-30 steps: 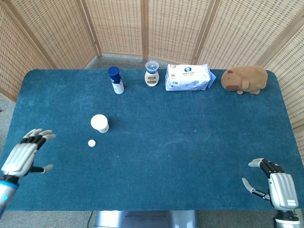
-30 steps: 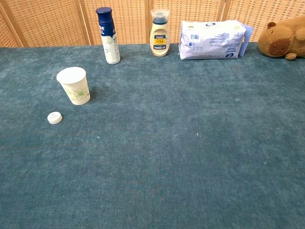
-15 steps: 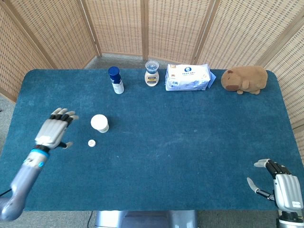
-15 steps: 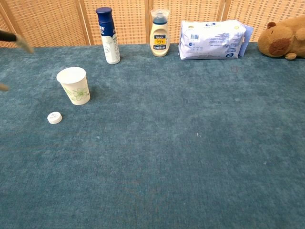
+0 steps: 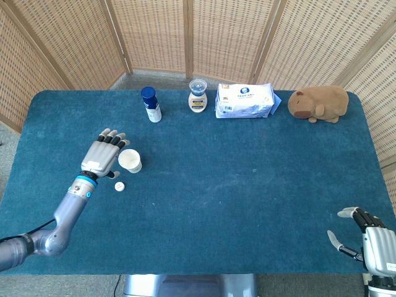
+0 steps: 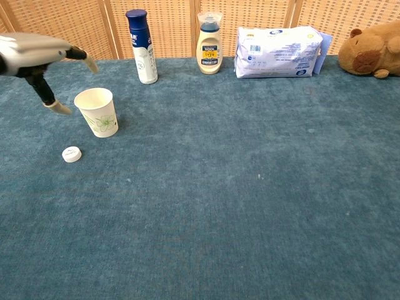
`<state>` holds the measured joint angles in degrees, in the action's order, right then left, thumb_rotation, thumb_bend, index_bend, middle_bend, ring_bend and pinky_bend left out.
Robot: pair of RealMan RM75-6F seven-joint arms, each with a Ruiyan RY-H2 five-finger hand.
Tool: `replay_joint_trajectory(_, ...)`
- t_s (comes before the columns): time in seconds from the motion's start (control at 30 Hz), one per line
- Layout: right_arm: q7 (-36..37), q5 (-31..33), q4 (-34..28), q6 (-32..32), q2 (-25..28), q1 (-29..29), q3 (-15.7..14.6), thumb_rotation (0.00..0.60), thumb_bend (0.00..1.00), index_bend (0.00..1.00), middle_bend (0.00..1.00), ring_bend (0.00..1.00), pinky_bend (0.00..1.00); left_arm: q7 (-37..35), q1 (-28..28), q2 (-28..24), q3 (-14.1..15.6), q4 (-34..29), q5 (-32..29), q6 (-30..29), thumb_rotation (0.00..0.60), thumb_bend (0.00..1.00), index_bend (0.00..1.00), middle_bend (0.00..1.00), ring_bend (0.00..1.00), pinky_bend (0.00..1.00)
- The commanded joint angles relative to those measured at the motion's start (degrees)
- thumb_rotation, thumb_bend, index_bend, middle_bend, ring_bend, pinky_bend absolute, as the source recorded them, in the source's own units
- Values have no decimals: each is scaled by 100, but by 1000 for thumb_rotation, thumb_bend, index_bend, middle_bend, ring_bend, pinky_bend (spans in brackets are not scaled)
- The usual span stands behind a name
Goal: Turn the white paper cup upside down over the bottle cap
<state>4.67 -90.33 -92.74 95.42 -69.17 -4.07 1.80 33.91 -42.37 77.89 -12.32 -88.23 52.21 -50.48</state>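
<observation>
Cup [image 6: 98,111]: upright, cap [image 6: 72,154] near its front-left; left hand [image 5: 103,154] just left, fingers spread, empty; right hand [image 5: 371,238] far right, open, empty.

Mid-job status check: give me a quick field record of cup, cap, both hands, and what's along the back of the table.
cup: white paper cup upright, mouth up
cap: bottle cap on the cloth, near the cup, uncovered
left hand: left hand open, beside the cup, not gripping
right hand: right hand open, near table corner
back row: blue-capped bottle, cream bottle, wipes pack, plush toy
</observation>
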Motion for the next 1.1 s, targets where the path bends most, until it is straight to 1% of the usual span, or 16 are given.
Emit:
replay_joint_trajectory(0.03, -10, 8, -6, 11, 11, -11, 6, 420, 318, 395, 370, 388, 383, -50, -127, 82, 11, 77, -137, 174, 489, 170, 194, 110, 0, 68)
replay_joint_trajectory(0.3, -11, 44, 6, 13, -7, -34, 23, 423, 318, 395, 370, 388, 384, -198, -352, 184, 80, 187, -467, 465, 491, 169, 195, 104, 0, 68)
replay_joint_trajectory(0.47, 0, 78, 38, 42, -16, -66, 38, 420, 318, 395, 370, 389, 384, -157, -450, 255, 172, 266, -525, 413, 494, 171, 195, 104, 0, 68)
replay_joint_trajectory(0.63, 25, 88, 51, 65, -6, -91, 43, 417, 318, 396, 370, 389, 385, -146, -515, 330, 233, 335, -590, 351, 499, 200, 197, 104, 0, 68)
replay_joint_trajectory(0.8, 25, 101, 64, 87, -15, -123, 40, 421, 318, 396, 370, 389, 386, -221, -579, 396, 235, 388, -711, 359, 532, 243, 236, 104, 0, 68)
replay_joint_trajectory(1.1, 8, 124, 46, 101, 11, -158, 50, 417, 319, 396, 370, 388, 388, -263, -641, 459, 335, 517, -786, 313, 551, 271, 344, 104, 0, 68)
